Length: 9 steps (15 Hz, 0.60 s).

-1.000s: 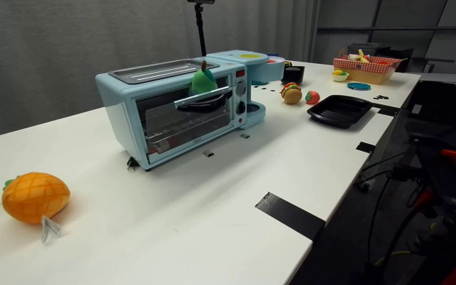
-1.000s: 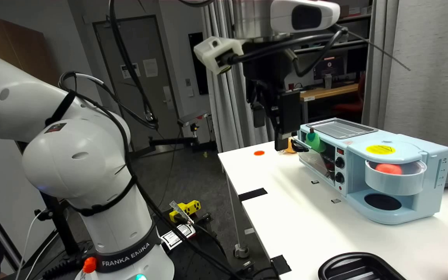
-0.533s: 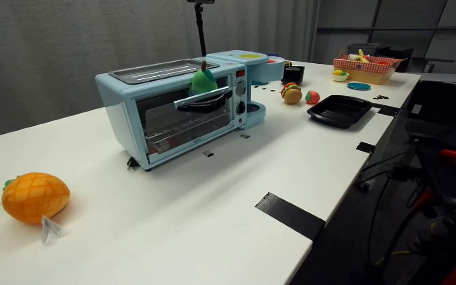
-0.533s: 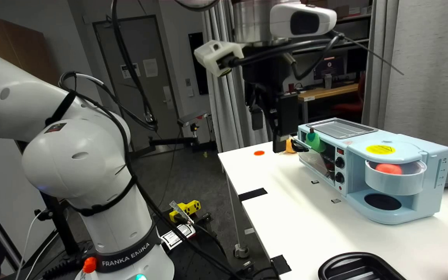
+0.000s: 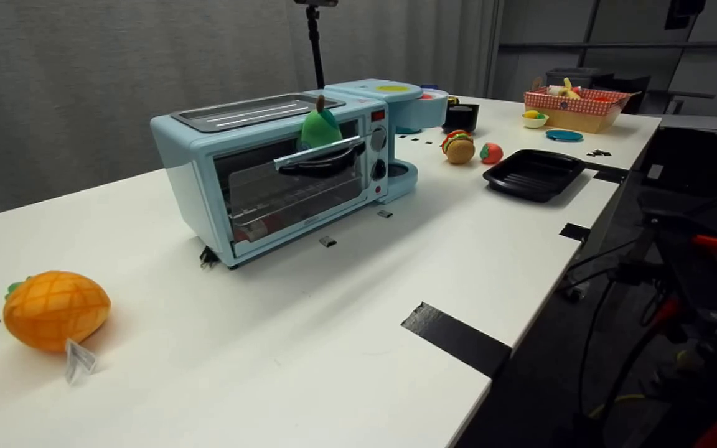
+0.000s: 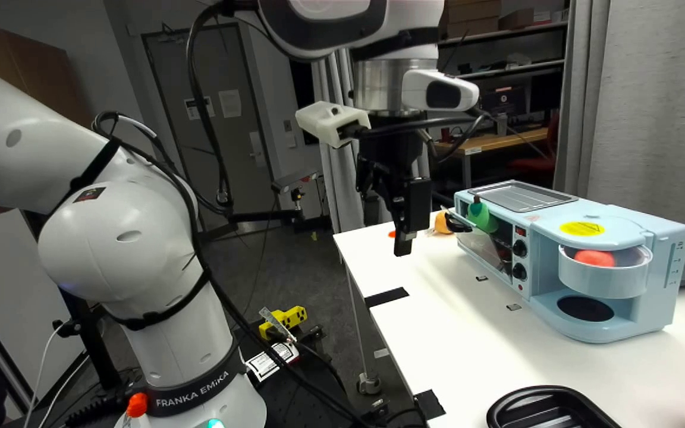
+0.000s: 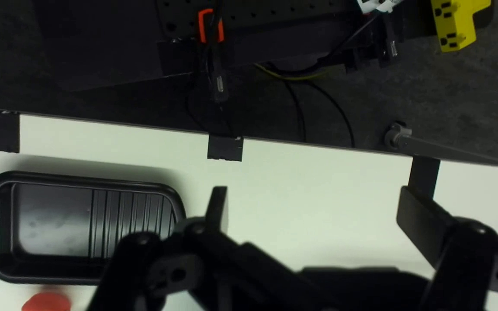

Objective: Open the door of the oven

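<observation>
The light blue oven [image 5: 178, 180] stands on the white table, also in an exterior view [image 6: 619, 223]. Its glass door [image 5: 290, 196] is tilted partly open, with the dark bar handle [image 5: 324, 163] at its top edge. The door also shows in an exterior view [image 6: 485, 248]. A green toy fruit [image 5: 320, 129] sits in the gap between door top and oven. My gripper [image 6: 395, 223] is above the table in front of the oven, apart from the handle. In the wrist view the gripper [image 7: 314, 211] is open with nothing between its fingers. The wrist view does not show the door.
A black tray [image 5: 536, 174] lies near the table edge, also in the wrist view [image 7: 54, 220]. A toy burger [image 5: 458, 147] and red toy fruit [image 5: 491, 153] lie beyond the oven. An orange plush fruit [image 5: 56, 310] lies near the oven's far-from-knobs end. A basket [image 5: 573, 112] stands further off.
My gripper has moved down and away from the oven, leftward in an exterior view. A dark part has come in at the top right of an exterior view. Oven and door look unchanged.
</observation>
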Motion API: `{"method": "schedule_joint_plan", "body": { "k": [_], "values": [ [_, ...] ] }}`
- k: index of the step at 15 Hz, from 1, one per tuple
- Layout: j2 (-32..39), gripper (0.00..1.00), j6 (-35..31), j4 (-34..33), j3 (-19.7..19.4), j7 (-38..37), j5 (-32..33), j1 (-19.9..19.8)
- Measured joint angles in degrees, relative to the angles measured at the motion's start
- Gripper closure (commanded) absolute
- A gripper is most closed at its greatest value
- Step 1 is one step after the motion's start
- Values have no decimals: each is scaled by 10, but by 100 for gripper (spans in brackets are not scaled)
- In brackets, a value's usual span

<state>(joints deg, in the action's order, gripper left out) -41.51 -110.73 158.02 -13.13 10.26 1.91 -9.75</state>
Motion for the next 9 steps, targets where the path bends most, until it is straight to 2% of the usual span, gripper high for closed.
{"method": "schedule_joint_plan", "body": {
  "k": [3,9],
  "values": [
    [40,0,-18,0,27,0,0,22],
    [153,0,-101,0,83,-4,0,64]
  ]
}}
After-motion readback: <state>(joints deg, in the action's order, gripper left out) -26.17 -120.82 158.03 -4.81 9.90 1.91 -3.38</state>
